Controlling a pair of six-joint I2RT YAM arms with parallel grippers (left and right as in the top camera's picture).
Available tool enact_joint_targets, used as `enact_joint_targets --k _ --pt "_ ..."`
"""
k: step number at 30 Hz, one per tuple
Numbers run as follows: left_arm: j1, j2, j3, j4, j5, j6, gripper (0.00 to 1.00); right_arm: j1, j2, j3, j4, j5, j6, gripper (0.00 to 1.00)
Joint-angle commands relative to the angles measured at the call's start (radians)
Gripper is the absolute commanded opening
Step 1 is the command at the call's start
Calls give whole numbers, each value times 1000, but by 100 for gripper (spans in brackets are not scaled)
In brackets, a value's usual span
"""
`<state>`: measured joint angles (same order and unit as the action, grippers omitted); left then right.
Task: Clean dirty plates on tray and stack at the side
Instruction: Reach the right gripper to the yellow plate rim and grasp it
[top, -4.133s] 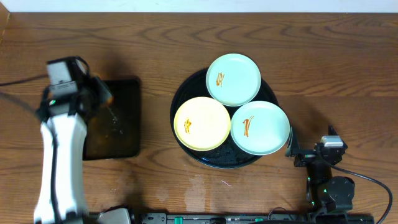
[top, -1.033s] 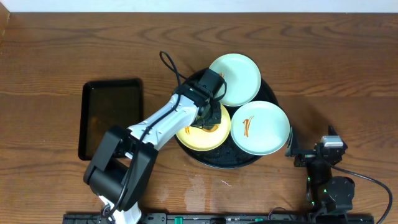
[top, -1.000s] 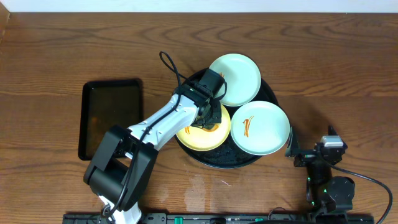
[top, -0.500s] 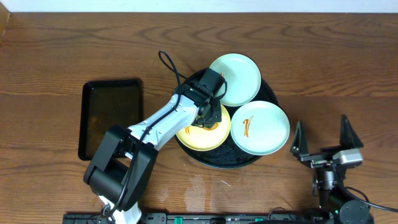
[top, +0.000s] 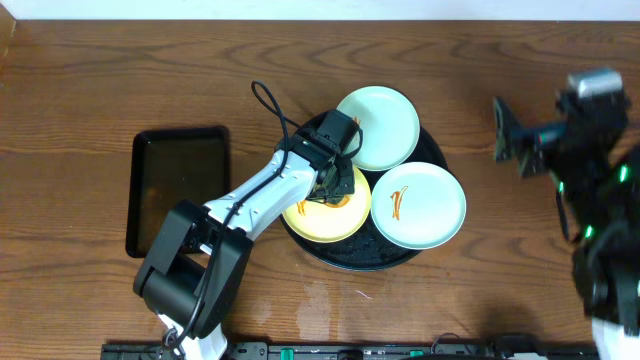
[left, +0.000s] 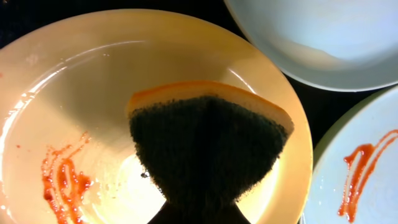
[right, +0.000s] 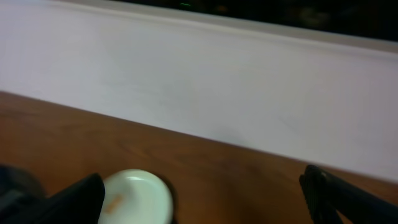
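Note:
The round black tray (top: 300, 150) holds three plates. The yellow plate (top: 312, 215) sits front left, with a red smear (left: 61, 182) in the left wrist view. One mint plate (top: 385, 125) is at the back. The other mint plate (top: 420, 205) at the right carries an orange smear (top: 397, 204). My left gripper (top: 335, 180) is shut on an orange sponge (left: 208, 146), dark side up on the yellow plate (left: 93, 93). My right gripper (top: 515, 145) is open and empty, raised to the right of the tray; it also shows in the right wrist view (right: 200, 180).
A smaller rectangular black tray (top: 180, 190) lies on the left of the wood tabletop (top: 480, 300). The right wrist view is blurred and shows a mint plate (right: 134, 196), tabletop and a pale wall (right: 199, 81). The left arm's cable (top: 270, 105) loops over the tray's back left.
My right arm has risen from the front right edge to the far right, and its jaws have stayed open. My left gripper stays with the sponge on the yellow plate.

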<state>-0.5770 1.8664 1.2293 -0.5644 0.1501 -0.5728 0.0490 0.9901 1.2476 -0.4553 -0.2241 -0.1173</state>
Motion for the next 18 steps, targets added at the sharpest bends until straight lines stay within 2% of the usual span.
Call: enact_joint_targets --k 1,4,6,7,11,16,18 --pt "6 5 -2 2 -10 -2 8 -16 94 68 70 -276 16 99" --pt "5 5 -2 2 -10 -2 8 -16 175 67 249 -314 199 99" --pt "5 5 -2 2 -10 -2 8 -15 231 68 270 -261 378 99" --pt "5 5 -2 2 -10 -2 8 -15 254 68 249 -258 406 99" --pt "6 5 -2 1 -14 0 8 -10 378 68 68 -299 277 99" --pt "7 5 -2 2 -35 -1 8 19 533 69 -105 -289 234 99" --pt "11 5 -2 3 -35 -2 8 45 584 73 -182 -276 158 99"
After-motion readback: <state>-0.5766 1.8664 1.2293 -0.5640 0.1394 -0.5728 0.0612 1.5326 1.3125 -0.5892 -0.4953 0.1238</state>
